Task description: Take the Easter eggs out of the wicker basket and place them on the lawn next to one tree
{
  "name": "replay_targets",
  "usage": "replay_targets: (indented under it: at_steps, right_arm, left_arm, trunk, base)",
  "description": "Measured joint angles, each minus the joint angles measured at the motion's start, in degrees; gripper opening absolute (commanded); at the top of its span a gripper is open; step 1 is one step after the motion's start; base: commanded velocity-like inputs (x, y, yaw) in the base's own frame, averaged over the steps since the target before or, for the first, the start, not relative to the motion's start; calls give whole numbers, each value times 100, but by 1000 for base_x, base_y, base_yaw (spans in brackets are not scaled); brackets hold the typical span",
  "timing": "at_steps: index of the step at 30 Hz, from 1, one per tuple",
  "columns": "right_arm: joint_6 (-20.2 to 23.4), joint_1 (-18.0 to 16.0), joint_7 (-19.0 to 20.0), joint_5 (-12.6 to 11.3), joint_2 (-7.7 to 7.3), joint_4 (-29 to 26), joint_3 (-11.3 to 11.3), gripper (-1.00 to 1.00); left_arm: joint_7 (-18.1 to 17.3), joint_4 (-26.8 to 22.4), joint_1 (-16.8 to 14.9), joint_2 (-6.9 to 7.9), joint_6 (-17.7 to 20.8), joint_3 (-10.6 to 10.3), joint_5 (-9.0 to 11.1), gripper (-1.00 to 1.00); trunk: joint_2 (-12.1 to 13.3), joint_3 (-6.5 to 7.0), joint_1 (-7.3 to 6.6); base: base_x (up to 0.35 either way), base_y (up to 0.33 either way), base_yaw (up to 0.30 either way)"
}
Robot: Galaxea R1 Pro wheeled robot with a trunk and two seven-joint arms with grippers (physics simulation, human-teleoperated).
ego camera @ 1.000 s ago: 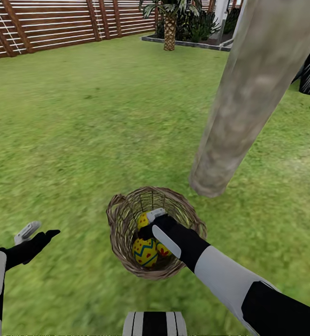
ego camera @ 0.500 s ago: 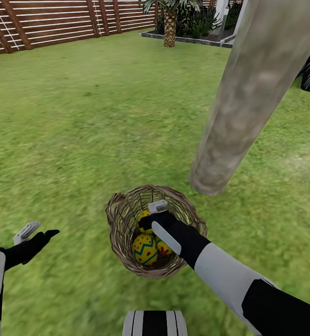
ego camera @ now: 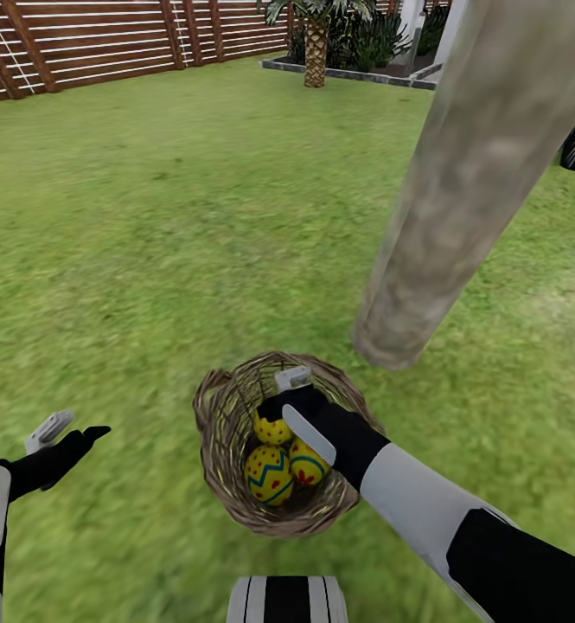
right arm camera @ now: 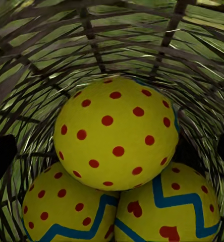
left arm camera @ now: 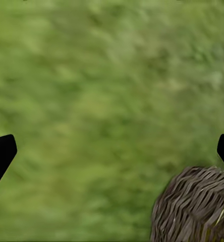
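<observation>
From your head view, patchy lawn (ego camera: 149, 260) runs to a slatted fence (ego camera: 105, 43); the wicker basket (ego camera: 226, 415) sits near the tree (ego camera: 460, 190). Your left gripper (ego camera: 71, 428) hovers, jaws spread. Your right wrist view: right gripper (right arm camera: 112, 151), jaws spread, flanks the Easter eggs (right arm camera: 117, 131) inside.

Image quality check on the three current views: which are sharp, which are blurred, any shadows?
Right wrist view: sharp, the Easter eggs and wicker basket weave crisp, dimly lit, darker around the lower eggs. Left wrist view: soft, the lawn a green smear, basket rim fairly sharp. Head view: sharp near the right gripper, the tree trunk's texture smeared; light flat, no clear cast shadows.
</observation>
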Motion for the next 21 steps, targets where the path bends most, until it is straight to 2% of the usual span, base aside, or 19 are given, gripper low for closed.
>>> replay_targets:
  at_steps: [4, 21]
  right_arm:
    - [0, 4, 2, 11, 0, -24, 3, 100]
    - [-1, 14, -25, -3, 0, 0, -34, 100]
  left_arm:
    - [1, -2, 0, -1, 0, -7, 0, 100]
    - [-7, -20, 0, -9, 0, 4, -1, 100]
  trunk:
    - [0, 0, 0]
    - [-1, -22, 5]
  base:
    - [162, 0, 0]
    - [4, 0, 0]
